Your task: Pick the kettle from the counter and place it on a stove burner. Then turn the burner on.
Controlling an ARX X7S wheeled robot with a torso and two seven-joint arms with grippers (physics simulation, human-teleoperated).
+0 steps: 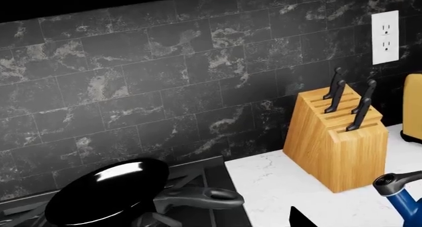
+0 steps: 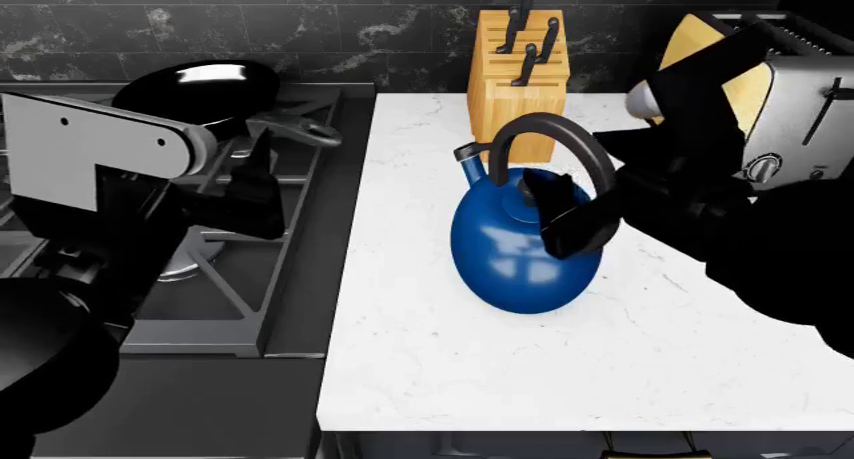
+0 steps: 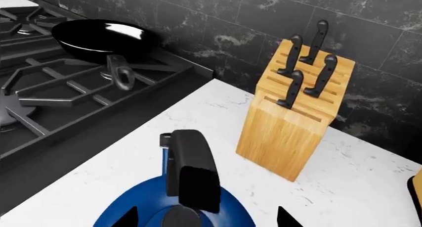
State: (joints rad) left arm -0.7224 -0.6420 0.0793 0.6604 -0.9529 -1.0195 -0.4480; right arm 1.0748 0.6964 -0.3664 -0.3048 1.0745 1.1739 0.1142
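Note:
The blue kettle (image 2: 521, 249) stands upright on the white counter (image 2: 441, 359), just in front of the knife block. My right gripper (image 3: 207, 219) is open, its fingertips on either side of the kettle's dark arched handle (image 3: 191, 172) and above the blue body (image 3: 132, 214), not closed on it. In the head view it sits at the handle (image 2: 574, 214). My left gripper (image 2: 254, 194) hovers open and empty over the stove grate (image 2: 227, 269), near a burner (image 2: 180, 269). One of its fingertips (image 1: 300, 219) shows in the left wrist view, where the kettle's spout (image 1: 403, 200) is at the edge.
A black frying pan (image 2: 200, 87) sits on the back burner, its handle pointing toward the counter. A wooden knife block (image 2: 518, 79) stands at the back of the counter and a toaster (image 2: 801, 89) at the back right. A dark tiled wall (image 1: 165, 78) runs behind.

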